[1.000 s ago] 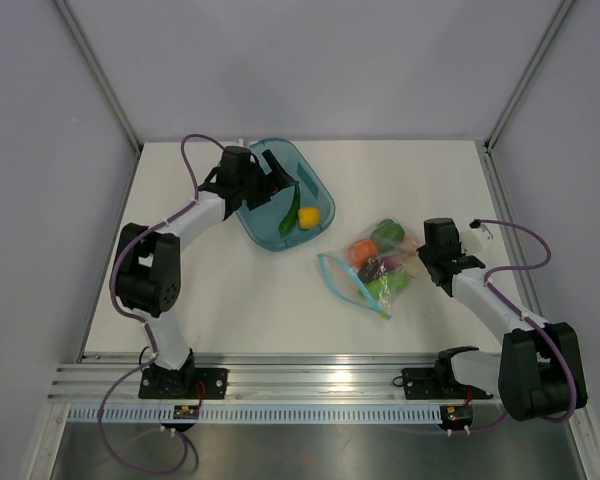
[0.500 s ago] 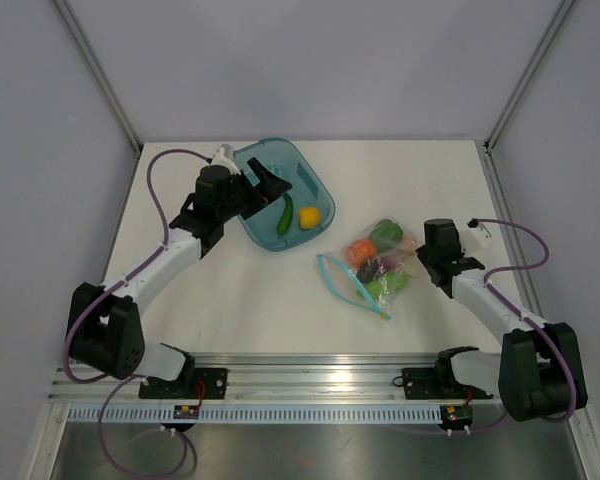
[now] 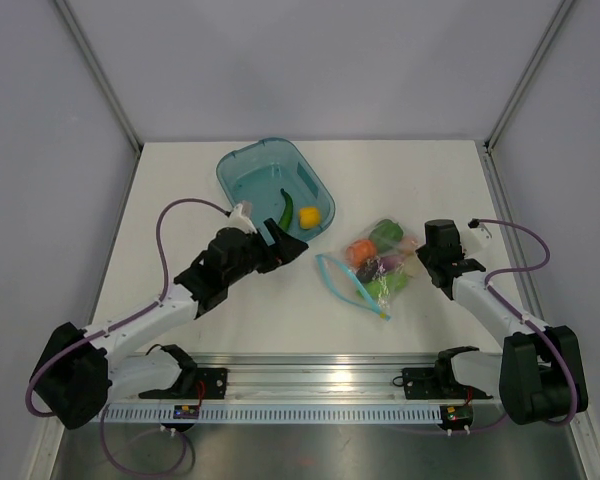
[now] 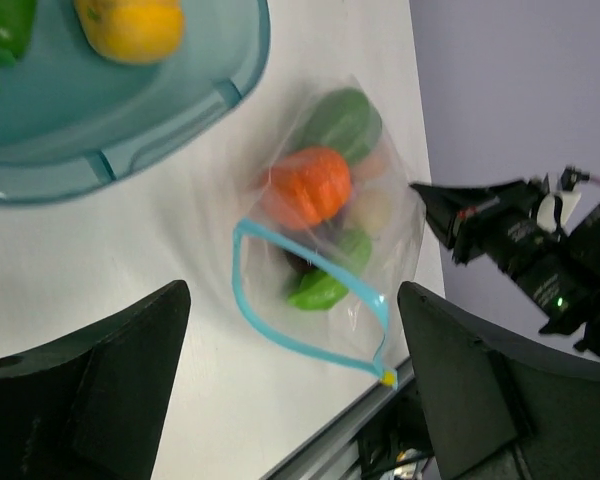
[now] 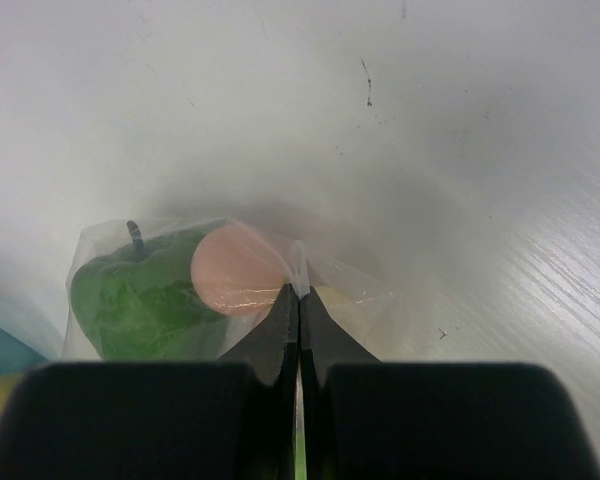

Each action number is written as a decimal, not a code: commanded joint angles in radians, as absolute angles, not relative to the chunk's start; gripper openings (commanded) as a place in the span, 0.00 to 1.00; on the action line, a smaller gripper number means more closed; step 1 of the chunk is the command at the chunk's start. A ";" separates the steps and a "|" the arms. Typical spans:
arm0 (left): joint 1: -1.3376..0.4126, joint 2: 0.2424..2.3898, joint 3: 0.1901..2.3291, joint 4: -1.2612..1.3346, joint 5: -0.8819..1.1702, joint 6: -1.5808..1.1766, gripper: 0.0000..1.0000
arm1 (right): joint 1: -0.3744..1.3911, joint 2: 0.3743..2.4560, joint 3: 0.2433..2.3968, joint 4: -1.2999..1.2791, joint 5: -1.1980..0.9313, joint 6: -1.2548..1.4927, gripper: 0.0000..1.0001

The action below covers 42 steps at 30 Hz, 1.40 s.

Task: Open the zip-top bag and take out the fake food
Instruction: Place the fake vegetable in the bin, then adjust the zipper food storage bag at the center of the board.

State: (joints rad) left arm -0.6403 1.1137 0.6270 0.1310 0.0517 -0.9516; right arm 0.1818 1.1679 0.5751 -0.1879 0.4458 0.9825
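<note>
The clear zip-top bag [image 3: 378,262] lies on the table right of centre, its teal zip strip [image 3: 346,284] standing open in a loop toward the left. Fake food is inside it: an orange piece [image 3: 361,251], a green pepper [image 3: 386,233], a purple eggplant [image 3: 373,268] and a green piece [image 3: 387,287]. My right gripper [image 3: 422,259] is shut on a fold of the bag's closed end [image 5: 298,262]. My left gripper [image 3: 286,246] is open and empty, left of the bag's mouth; in its wrist view the bag [image 4: 330,215] lies ahead between its fingers [image 4: 130,370].
A teal tub [image 3: 242,178] stands at the back, left of centre. It holds a green chili pepper [image 3: 285,210] and a yellow lemon [image 3: 309,215]. The table's near edge and an aluminium rail [image 3: 310,375] run in front of the bag.
My left arm has swung from over the tub down toward the near side and now points at the bag's open mouth. The right gripper and the bag have not moved.
</note>
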 commanded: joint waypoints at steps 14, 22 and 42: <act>-1.004 1.153 0.440 0.388 -0.057 -1.009 0.68 | 0.175 1.166 0.591 -0.189 0.466 0.992 0.00; -1.048 1.342 0.541 0.462 -0.034 -1.045 0.67 | 0.175 1.161 0.589 -0.192 0.463 0.997 0.00; -1.048 1.634 0.971 0.253 -0.143 -0.832 0.66 | 0.175 1.123 0.572 -0.196 0.440 1.005 0.00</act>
